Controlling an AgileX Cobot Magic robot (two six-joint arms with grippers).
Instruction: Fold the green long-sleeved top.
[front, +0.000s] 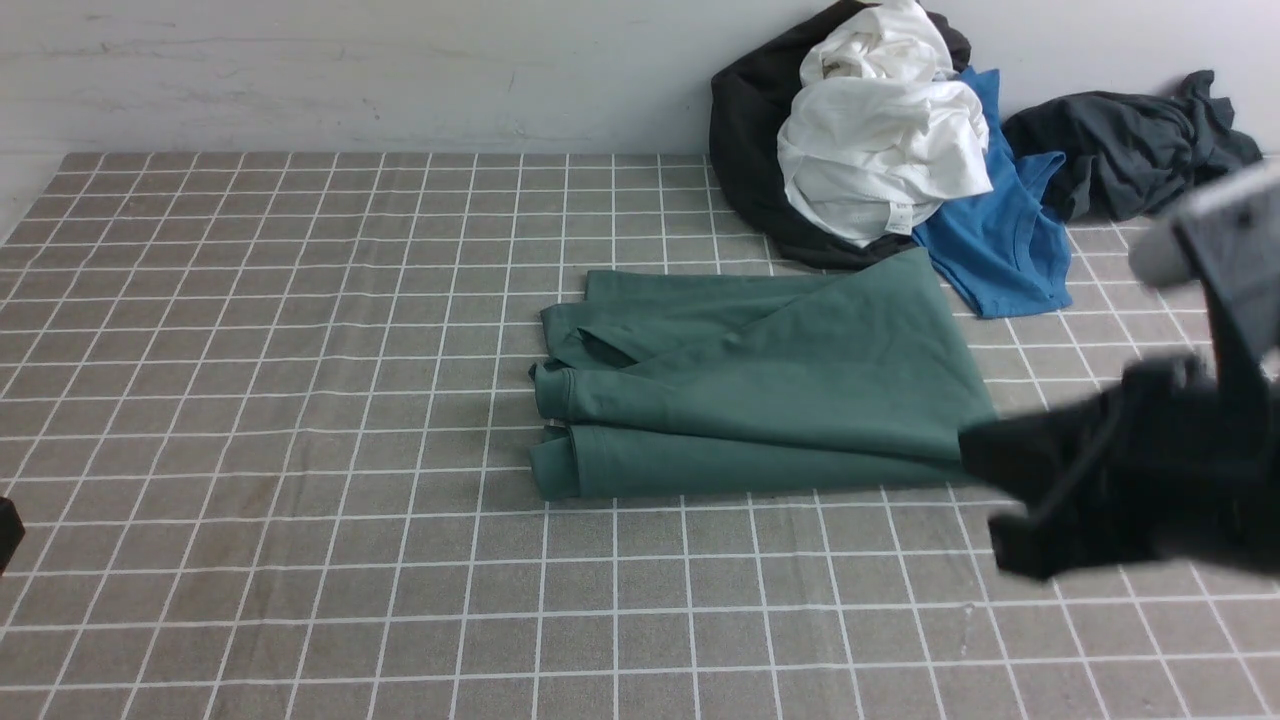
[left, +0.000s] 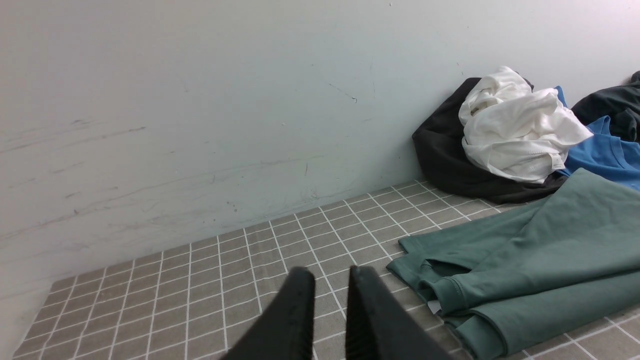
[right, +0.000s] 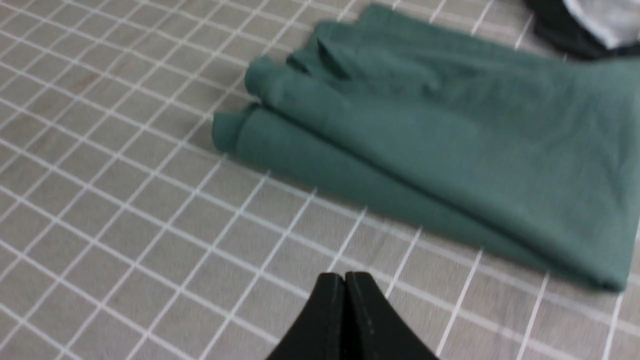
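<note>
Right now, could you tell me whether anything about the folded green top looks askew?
Yes. The green long-sleeved top is folded unevenly: its layers fan apart at the left end, with two rolled edges showing, and its far right corner reaches the blue tee in the clothes pile.

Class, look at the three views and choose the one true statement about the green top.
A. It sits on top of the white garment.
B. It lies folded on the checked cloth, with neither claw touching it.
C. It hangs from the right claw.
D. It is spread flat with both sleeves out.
B: the green top lies folded on the checked cloth, and the right claw is shut and empty, the left claw apart from it.
</note>
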